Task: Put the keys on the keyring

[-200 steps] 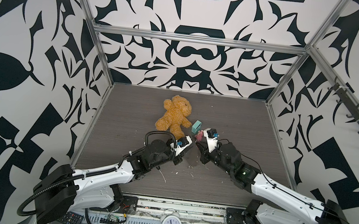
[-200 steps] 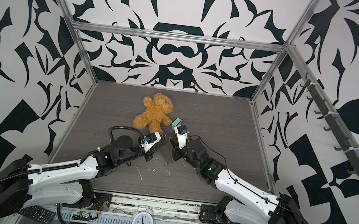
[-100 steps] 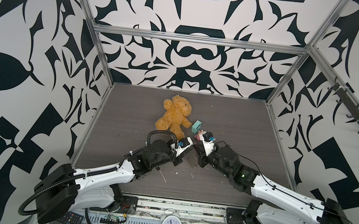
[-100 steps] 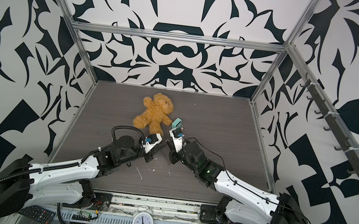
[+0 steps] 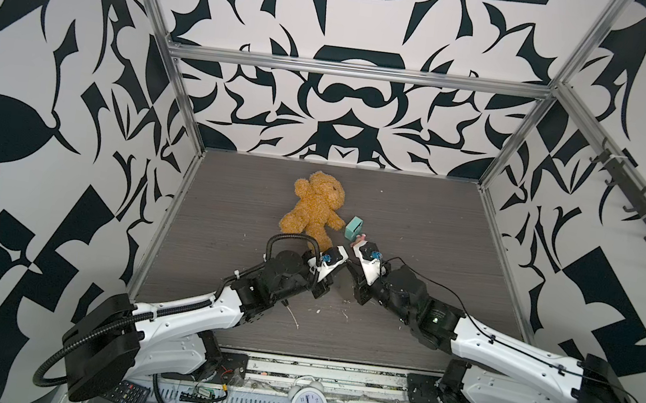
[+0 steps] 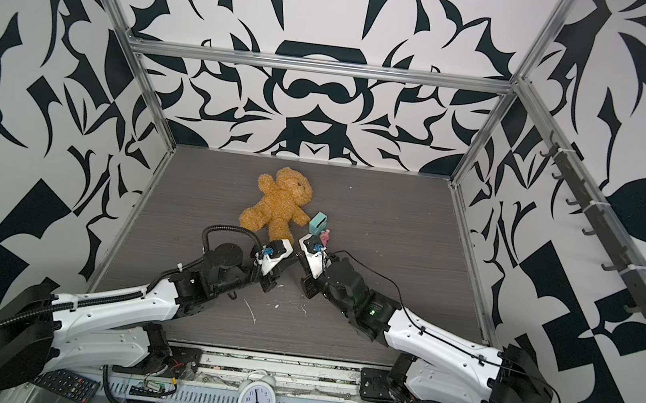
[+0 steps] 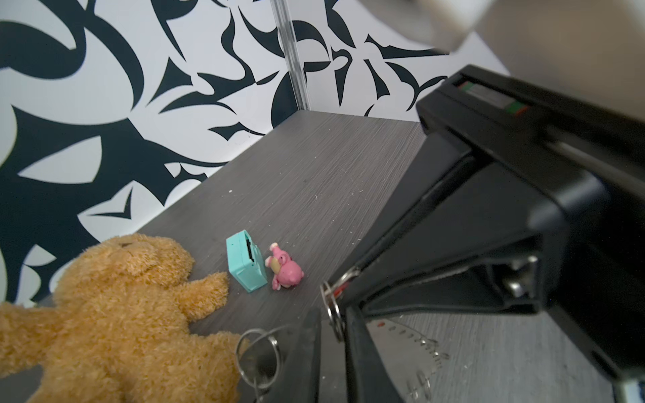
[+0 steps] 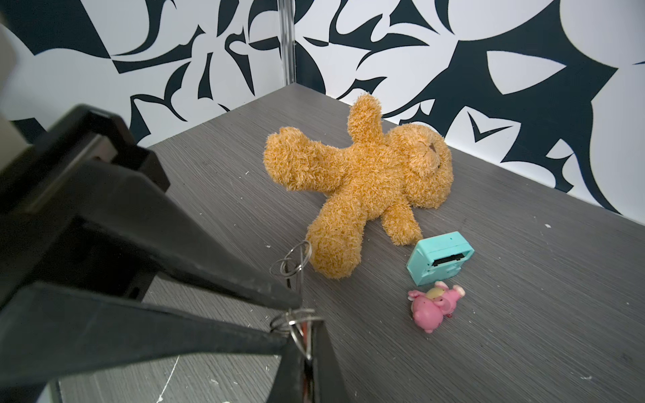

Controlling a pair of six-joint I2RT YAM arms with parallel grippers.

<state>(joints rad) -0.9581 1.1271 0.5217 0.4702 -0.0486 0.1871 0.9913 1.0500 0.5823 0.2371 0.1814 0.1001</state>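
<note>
Walls (image 5: 361,14) printed with a black-and-white pattern are braced by an aluminium frame (image 5: 354,71). The floor is formed by an evenly lit grey wood-grain tabletop (image 5: 426,232); a hook rail (image 5: 633,188) is mounted on the right wall.

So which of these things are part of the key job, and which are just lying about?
Part of the job: rings, red tag (only a sliver shows).
Lying about: teddy, teal box, pink toy, clock, remote.
</note>
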